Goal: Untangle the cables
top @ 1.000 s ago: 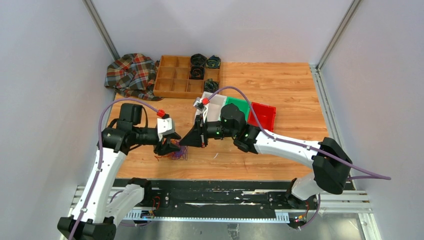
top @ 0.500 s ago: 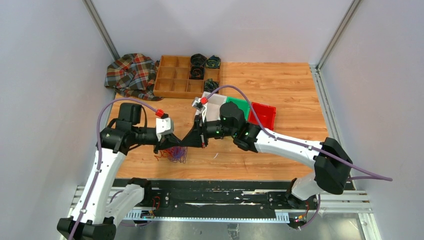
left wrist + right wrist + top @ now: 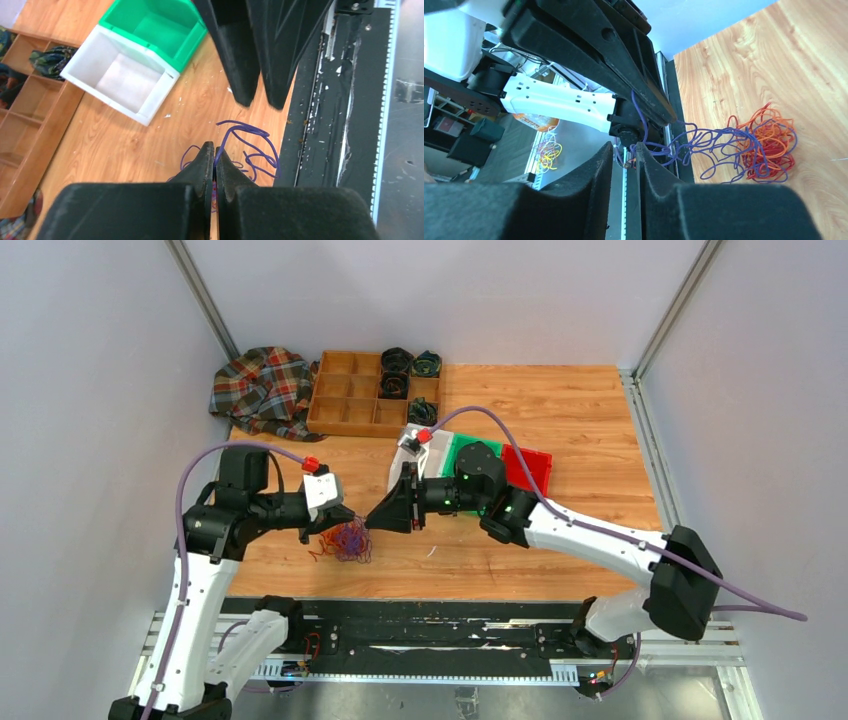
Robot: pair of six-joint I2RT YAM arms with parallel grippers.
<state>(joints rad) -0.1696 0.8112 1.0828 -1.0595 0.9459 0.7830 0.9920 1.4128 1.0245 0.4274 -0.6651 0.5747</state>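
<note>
The cables [image 3: 347, 540] are a small tangle of thin red, orange and purple wires near the table's front edge, partly lifted. In the right wrist view the red and orange loops [image 3: 769, 142] lie bunched on the wood. Purple strands [image 3: 704, 145] stretch from them toward the left gripper. My left gripper [image 3: 343, 519] is shut on a purple strand, and its closed tips [image 3: 215, 152] pinch the wire just above the purple loops [image 3: 250, 145]. My right gripper [image 3: 372, 522] faces it closely from the right. Its jaws [image 3: 625, 150] stand slightly open with nothing seen between them.
A wooden compartment tray [image 3: 350, 400] with dark coiled rolls [image 3: 397, 360] stands at the back, with a plaid cloth [image 3: 262, 385] to its left. White [image 3: 125, 80], green [image 3: 160, 25] and red [image 3: 530, 468] bins sit mid-table behind the right arm. A black rail [image 3: 430, 625] borders the front edge.
My left gripper has shut on the purple strand and moved only slightly, with the bunch still mostly on the table. My right gripper has opened and pulled away a little to the right.
</note>
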